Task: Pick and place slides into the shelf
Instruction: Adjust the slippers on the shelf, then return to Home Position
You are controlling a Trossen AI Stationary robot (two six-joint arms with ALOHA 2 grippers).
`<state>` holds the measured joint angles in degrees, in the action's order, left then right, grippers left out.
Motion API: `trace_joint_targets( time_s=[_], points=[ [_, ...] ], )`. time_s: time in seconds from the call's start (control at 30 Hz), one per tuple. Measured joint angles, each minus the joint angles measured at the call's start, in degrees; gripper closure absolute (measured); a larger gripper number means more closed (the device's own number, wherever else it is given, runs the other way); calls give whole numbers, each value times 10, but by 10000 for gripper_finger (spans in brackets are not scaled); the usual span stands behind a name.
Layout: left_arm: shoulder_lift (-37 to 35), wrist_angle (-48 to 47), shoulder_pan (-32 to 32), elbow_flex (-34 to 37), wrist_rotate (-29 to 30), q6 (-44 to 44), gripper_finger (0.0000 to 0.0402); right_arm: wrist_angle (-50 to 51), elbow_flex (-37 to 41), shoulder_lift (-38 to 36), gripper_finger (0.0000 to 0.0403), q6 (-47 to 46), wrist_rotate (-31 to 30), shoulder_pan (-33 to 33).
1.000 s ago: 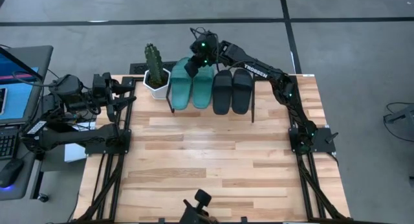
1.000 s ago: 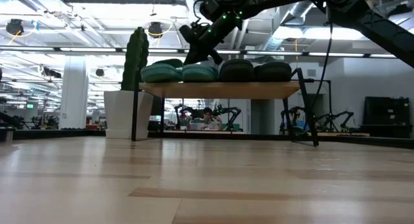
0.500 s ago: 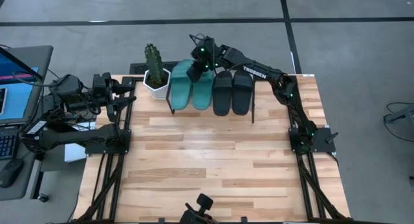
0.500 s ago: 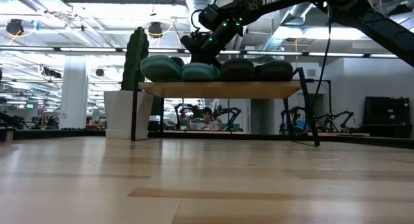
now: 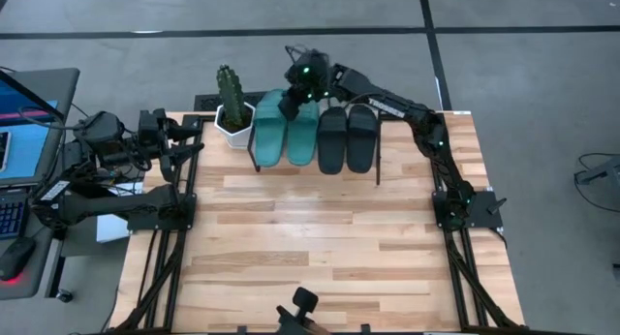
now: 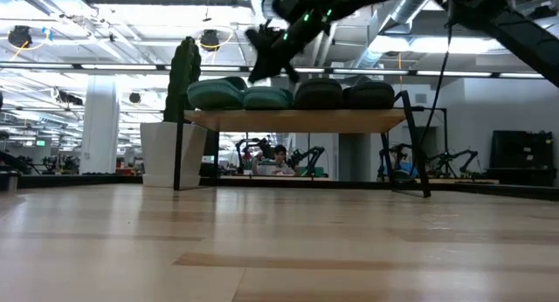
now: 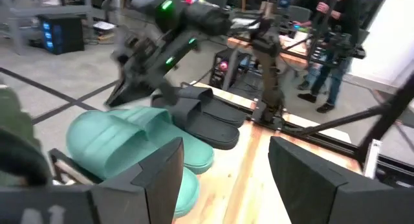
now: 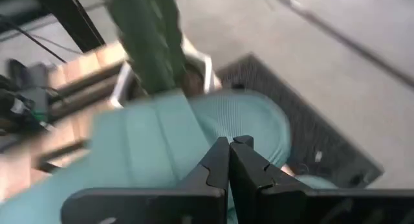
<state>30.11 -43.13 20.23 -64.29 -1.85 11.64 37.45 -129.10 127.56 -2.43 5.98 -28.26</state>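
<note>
Right gripper [image 5: 288, 104]: reached out to the far side of the worktop [image 5: 320, 238], hanging just above the far ends of the teal slides [image 5: 287, 132]; fingers [image 8: 223, 160] pressed together with nothing pinched, tips clear of the sandals in the low view.
Left gripper [image 7: 223, 169]: parked back at the left edge of the worktop, well apart from the rack; fingers spread, nothing between them.
Teal slides: side by side on the left half of the shelf [image 5: 378, 153], the left one close to the potted cactus [image 5: 230, 90].
Black slides [image 5: 348, 134]: the pair right of the teal ones, also lined up on the shelf's top board, touching or nearly so.
Shelf: at the far edge of the worktop, wood board on thin black legs, all four sandals on top.
Potted cactus: white pot just left of the shelf.
Background: person visible under the board in the low view, far off in the room.
</note>
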Motion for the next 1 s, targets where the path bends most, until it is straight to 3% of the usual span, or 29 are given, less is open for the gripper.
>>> trace_joint_targets(
  time_s=[0.17,0.37,0.53,0.63,0.77,1.0],
  points=[
    [0,0,0,0,77,-12,189,6,-7,-71,403,45,3,-1],
    [-9,-12,0,0,220,-12,189,45,-3,-184,403,73,28,17],
    [-57,43,0,0,214,-95,189,31,65,-285,403,81,83,32],
    [-106,74,0,-1,196,-133,189,-53,169,-355,403,66,88,48],
    [-175,71,0,1,148,-167,189,-230,370,-469,403,21,84,65],
    [-282,63,0,64,41,-183,189,-471,715,-655,403,-66,18,88]
  ],
)
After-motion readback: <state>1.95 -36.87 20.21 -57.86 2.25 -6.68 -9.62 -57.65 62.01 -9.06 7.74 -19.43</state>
